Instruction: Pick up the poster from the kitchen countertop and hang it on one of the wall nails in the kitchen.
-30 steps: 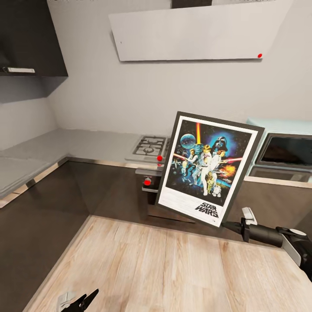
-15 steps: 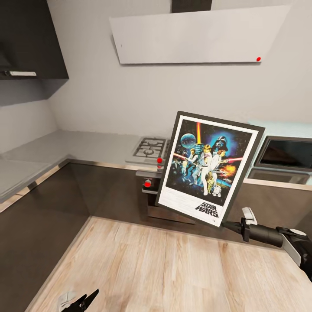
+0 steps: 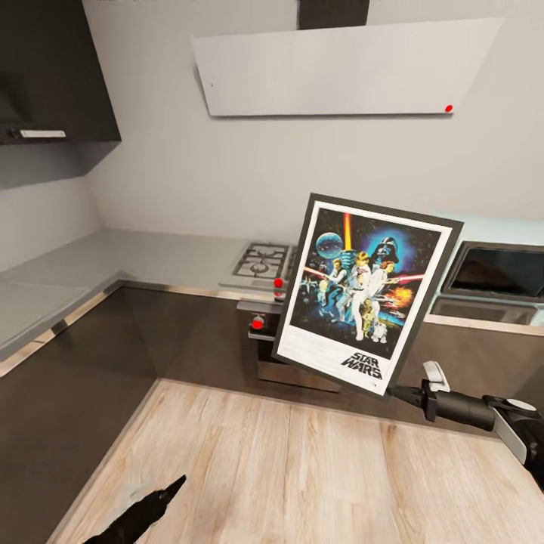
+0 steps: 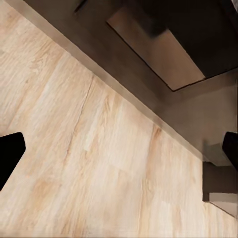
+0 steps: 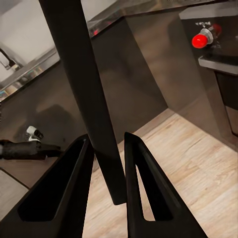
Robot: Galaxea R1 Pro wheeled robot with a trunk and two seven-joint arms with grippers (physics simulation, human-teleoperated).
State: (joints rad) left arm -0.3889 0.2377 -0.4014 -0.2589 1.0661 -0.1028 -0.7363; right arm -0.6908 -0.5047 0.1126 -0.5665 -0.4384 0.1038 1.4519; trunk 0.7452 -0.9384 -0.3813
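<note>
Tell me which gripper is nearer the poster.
Right. The right gripper is clamped on the poster at its lower corner; the left gripper hangs low over the floor, well apart.

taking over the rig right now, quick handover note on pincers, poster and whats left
Right pincer: shut on the poster's frame edge, gripping its lower right corner in the head view.
Left pincer: open and holding nothing, low over the wooden floor.
Poster: off the kitchen countertop, held upright and slightly tilted in the air in front of the hob.
Done: the poster has been picked up.
Left: carry it to the wall and hang it on a nail. No nail can be made out in these views, so find one first.
</note>
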